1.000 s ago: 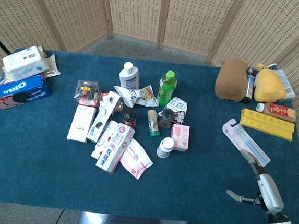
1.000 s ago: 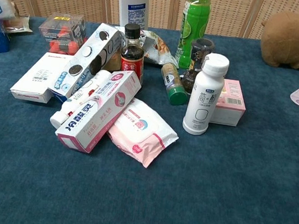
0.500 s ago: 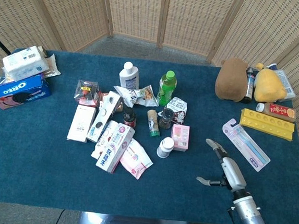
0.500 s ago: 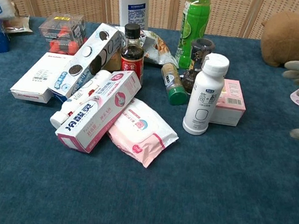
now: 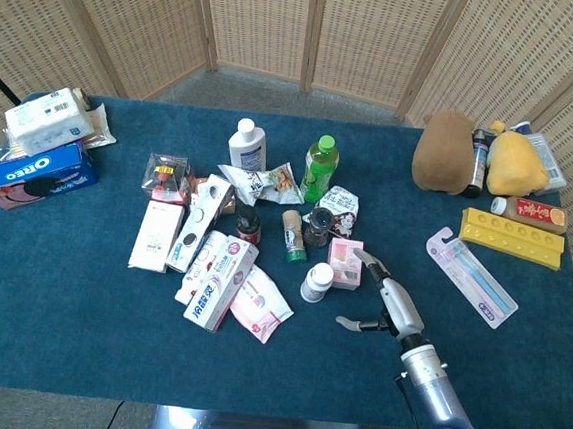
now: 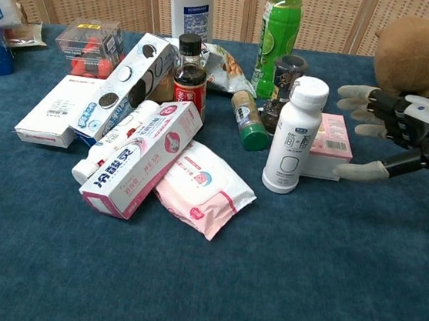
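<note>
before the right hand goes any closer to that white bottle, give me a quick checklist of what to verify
1. Right hand holds nothing, fingers spread: ok.
2. White bottle stands upright, cap on: ok.
3. Gap between hand and bottle: ok, the fingertips are apart from it in the chest view.
4. Room around the bottle: not ok. The pink box lies right behind it on the hand's side, and the pepper grinder stands close behind.
5. Path from the right: ok, bare blue table under the hand.
6. Left hand position: cannot tell, neither view shows it.
</note>
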